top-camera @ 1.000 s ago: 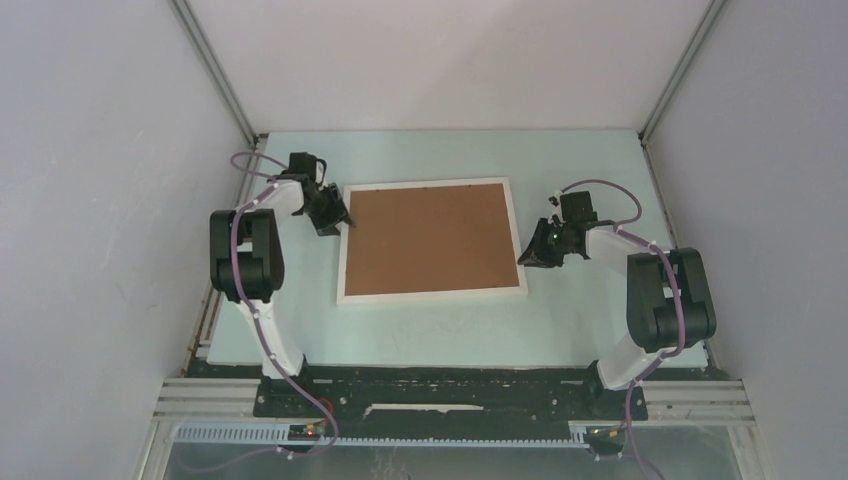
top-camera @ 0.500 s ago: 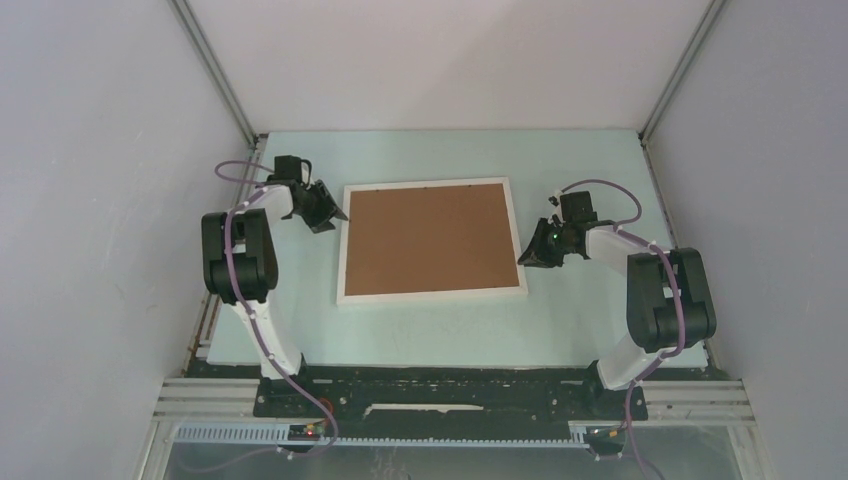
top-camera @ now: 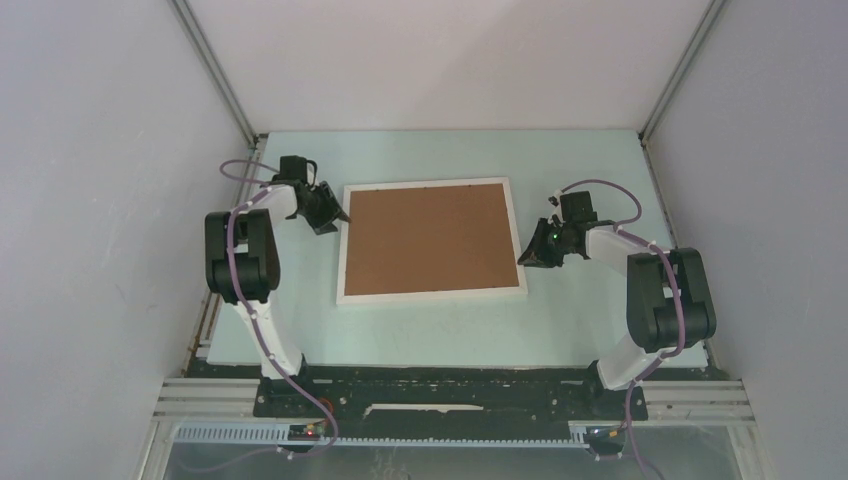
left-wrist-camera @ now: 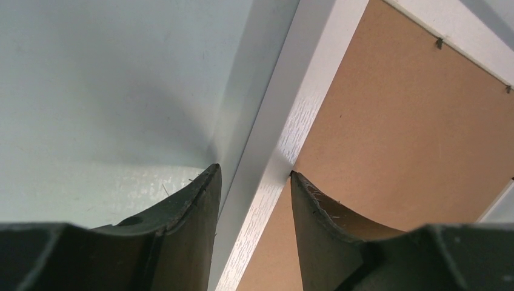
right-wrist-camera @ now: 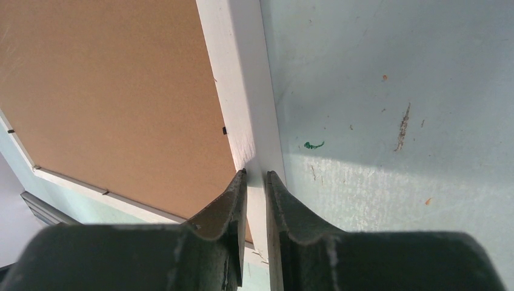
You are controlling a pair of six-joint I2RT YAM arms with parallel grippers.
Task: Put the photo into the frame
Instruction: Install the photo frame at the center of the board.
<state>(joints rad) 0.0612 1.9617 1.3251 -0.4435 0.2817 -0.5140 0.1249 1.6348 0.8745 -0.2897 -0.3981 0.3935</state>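
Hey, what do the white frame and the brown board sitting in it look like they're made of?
The frame: probably wood or fibreboard under a white satin coating; a faint grain texture shows in the left wrist view. The backing board: likely hardboard, since it is matte brown, uniform and finely speckled with no grain. Small dark tabs sit along its edge.

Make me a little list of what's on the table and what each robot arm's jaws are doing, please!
frame: white, lying flat on the table, back side up
backing board: brown, sitting inside the frame
photo: not in sight
left jaws: open, one on each side of the frame's left rim, near its far corner
right jaws: almost closed, apparently pinching the frame's right rim, near its near corner
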